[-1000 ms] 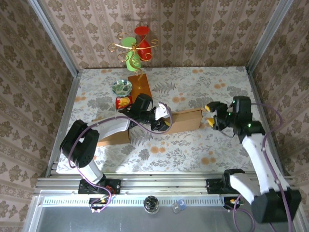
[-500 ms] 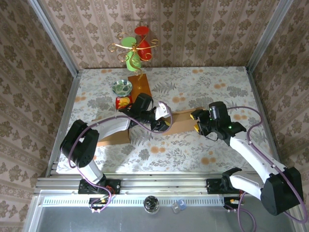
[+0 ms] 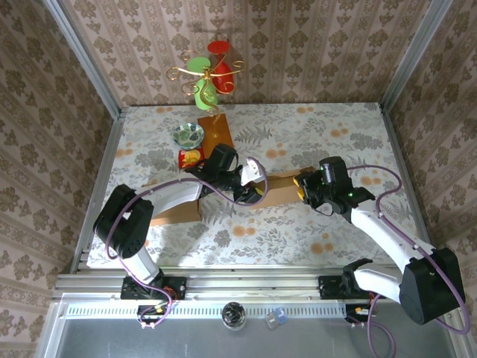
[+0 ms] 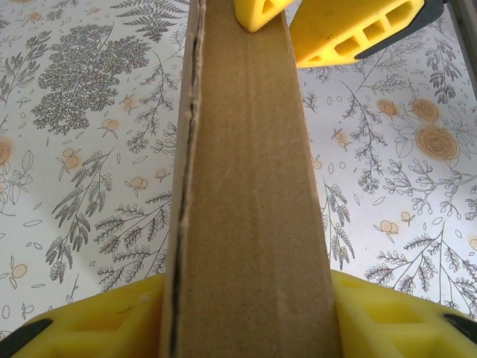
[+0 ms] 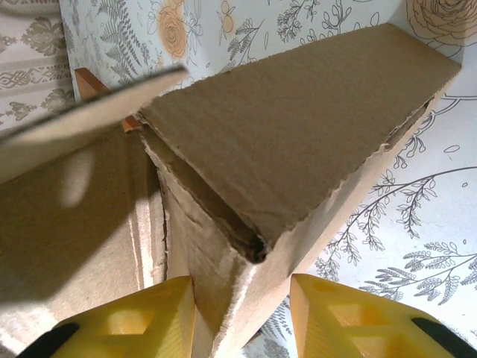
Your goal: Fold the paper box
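The paper box [image 3: 285, 188] is a long brown cardboard box lying mid-table between my two grippers. My left gripper [image 3: 257, 186] is shut on its left end. In the left wrist view the box [image 4: 246, 186] runs up the middle, with my left gripper [image 4: 250, 306] pressing both sides. My right gripper [image 3: 304, 186] straddles the right end. There the box corner [image 5: 298, 127] sits between the jaws of my right gripper [image 5: 242, 306]: the left finger [image 5: 127, 321] touches cardboard, and the right finger [image 5: 350, 313] stands slightly off. A loose flap [image 5: 74, 134] sticks out at upper left.
A flat cardboard piece [image 3: 175, 212] lies under the left arm. Behind it are a red packet [image 3: 191, 157], a small bowl [image 3: 189, 135], an orange-brown board [image 3: 216, 130] and a wire stand with green and red ornaments [image 3: 209, 74]. Metal frame posts border the table.
My right gripper has swung left from beside the box onto its right end, and its jaws have narrowed around the corner. The left gripper has kept its grip in place.
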